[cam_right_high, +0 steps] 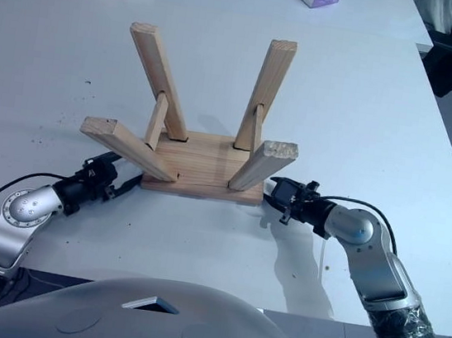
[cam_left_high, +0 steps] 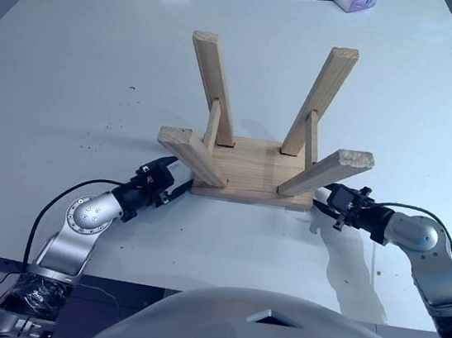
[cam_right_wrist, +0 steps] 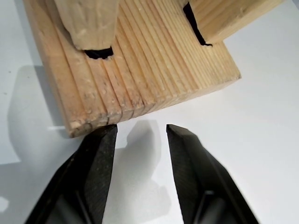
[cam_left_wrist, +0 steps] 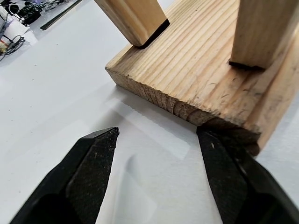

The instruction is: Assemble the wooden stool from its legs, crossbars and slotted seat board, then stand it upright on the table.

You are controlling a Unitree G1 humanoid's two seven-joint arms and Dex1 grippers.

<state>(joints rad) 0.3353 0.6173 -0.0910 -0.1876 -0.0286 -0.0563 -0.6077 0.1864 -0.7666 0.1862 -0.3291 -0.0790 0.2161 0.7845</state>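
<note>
Stool (cam_left_high: pixel 252 171) sat upside down on the bench (cam_left_high: pixel 72 74); my left end effector (cam_left_wrist: pixel 156 135) and right end effector (cam_right_wrist: pixel 140 128) both gaped apart at its seat corners.

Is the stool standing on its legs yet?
No, the seat board lies flat on the table with the legs pointing up.

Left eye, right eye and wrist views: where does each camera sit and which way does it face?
Left eye view: on the head, looking down at the upturned stool on the table; left gripper and right gripper show.
Right eye view: beside it, same scene, same arms.
Left wrist view: on the left wrist, facing a seat board corner between its open fingers.
Right wrist view: on the right wrist, facing the board's other end past its open fingers.
Shared: all four see the seat board.
</note>
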